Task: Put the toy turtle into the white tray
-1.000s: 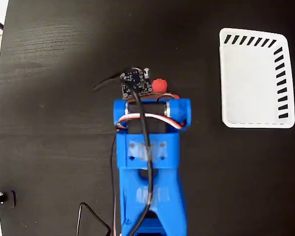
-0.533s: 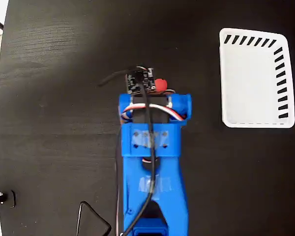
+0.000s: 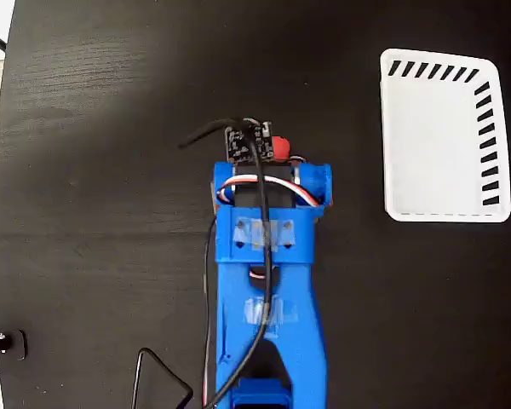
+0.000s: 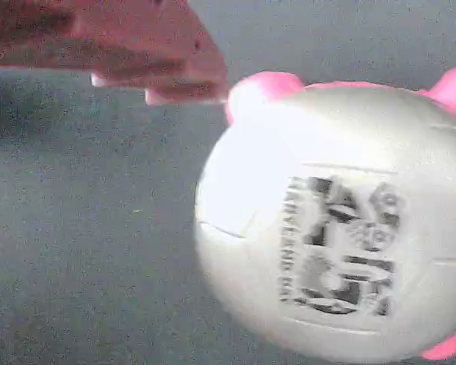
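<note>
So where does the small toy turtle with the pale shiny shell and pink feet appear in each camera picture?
Fixed view: only a red-pink part of the small toy turtle with the pale shiny shell peeks out at centre, beside the blue arm's tip.
Wrist view: the turtle fills the right half, its black printed mark facing the camera.
Shared landmark: the dark table, also seen under the turtle in the wrist view.
</note>
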Controlling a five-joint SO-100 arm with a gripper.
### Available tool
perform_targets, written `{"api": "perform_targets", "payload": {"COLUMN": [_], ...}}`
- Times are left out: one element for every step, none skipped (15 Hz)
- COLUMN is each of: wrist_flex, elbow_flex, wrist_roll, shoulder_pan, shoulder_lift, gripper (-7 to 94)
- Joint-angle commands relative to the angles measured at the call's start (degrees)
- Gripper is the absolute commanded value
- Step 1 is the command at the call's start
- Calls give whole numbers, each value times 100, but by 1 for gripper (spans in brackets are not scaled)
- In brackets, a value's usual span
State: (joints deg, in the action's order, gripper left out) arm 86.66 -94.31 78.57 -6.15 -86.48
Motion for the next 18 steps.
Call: {"api": "perform_targets", "payload": {"wrist_flex": [-62,-123,-211,-299,-396,-475,-536,-598,-624,-650,-694,-765,-853,-923,-967,-1002,-1055,-1107], "elbow_flex": [-9,-18,-62,-105,-176,-220,-272,-316,-325,-325,-343,-404,-466,-492,-510,-510,-519,-527], "wrist_roll": [114,132,158,185,237,255,272,299,325,360,369,369,369,369,369,369,352,343], "shoulder_pan": [88,105,132,149,167,167,185,202,237,255,264,264,264,255,255,264,264,264], "shoulder_lift": [-123,-62,-26,9,18,44,62,70,114,176,211,220,220,246,290,352,413,475], "gripper": [59,60,62,64,65,65,65,65,65,65,65,65,65,65,65,65,66,67]}}
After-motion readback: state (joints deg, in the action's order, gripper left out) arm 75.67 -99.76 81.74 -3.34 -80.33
